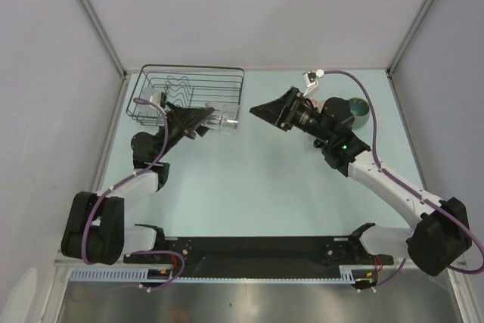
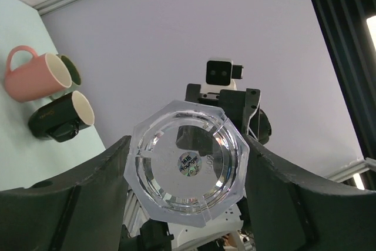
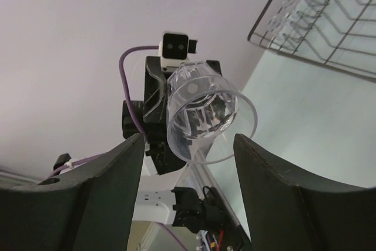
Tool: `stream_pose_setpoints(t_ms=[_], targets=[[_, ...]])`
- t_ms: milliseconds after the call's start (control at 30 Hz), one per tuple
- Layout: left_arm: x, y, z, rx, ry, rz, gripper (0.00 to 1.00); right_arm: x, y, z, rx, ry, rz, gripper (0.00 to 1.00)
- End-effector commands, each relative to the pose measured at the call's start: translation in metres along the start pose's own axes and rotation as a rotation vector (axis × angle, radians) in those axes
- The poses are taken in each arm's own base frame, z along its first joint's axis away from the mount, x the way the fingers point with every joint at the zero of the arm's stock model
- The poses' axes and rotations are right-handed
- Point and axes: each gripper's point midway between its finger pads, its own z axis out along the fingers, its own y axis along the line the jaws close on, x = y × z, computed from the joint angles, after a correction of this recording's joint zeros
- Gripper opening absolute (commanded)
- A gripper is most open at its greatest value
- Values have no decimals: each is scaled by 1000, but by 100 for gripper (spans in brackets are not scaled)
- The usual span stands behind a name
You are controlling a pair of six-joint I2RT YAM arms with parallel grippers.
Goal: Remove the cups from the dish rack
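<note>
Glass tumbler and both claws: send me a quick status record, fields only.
tumbler: clear glass tumbler, in the air, on its side, mouth toward the right arm
left claw: shut on the tumbler's sides
right claw: open, holding nothing, pointed at the tumbler, not touching it
dish rack: behind the left arm
unloaded: pink mug, black mug and green cup, grouped on the table

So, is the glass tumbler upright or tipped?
Tipped sideways: the glass tumbler in the left hand shows its base to one wrist camera, its mouth to the other.
</note>
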Motion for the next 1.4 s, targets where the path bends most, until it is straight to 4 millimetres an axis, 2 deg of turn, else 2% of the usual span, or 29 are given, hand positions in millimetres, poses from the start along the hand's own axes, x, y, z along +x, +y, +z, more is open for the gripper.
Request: stream_pose_setpoints(t_ms=[0,200,533,567,667,700,767,800,900,1067,1100,1133,1167,1200,1233,1267,1300,1333,1367], targets=[[5,-50,0,153,22,94,0,7,42,12,-148,28,-18,68],[9,-49,-2,132,33,104,0,16,42,28,-162,56,-3,67],[18,-47,-1,111,61,128,0,25,58,49,-215,98,-16,66],[20,-47,-1,113,69,127,0,31,54,54,-207,117,-7,66],[23,-45,1,107,77,126,0,39,58,62,-221,146,3,63],[24,-45,1,108,79,128,0,45,52,66,-216,163,8,57],[26,-45,2,106,88,128,0,48,54,69,-223,174,17,48],[27,-44,1,104,91,129,0,52,52,70,-220,184,23,30],[28,-42,2,89,103,139,0,56,46,72,-199,191,30,0],[30,-38,3,52,118,159,0,57,41,67,-167,188,15,0],[29,-37,3,46,119,185,4,55,41,66,-157,178,9,0],[29,-32,5,-6,129,169,13,56,33,64,-124,181,-9,0],[28,-27,7,-43,138,174,24,50,37,57,-116,166,-24,0],[26,-20,8,-80,148,247,46,44,32,55,-82,141,-43,0],[24,-11,10,-179,166,223,56,41,17,49,-24,140,-67,0],[18,-11,9,-221,143,260,65,33,20,40,-11,122,-89,0],[13,-8,8,-254,139,341,80,25,14,35,27,100,-103,0],[10,-7,6,-314,141,343,89,24,3,27,83,109,-103,0],[5,-8,5,-338,117,374,100,9,3,16,110,76,-147,0]])
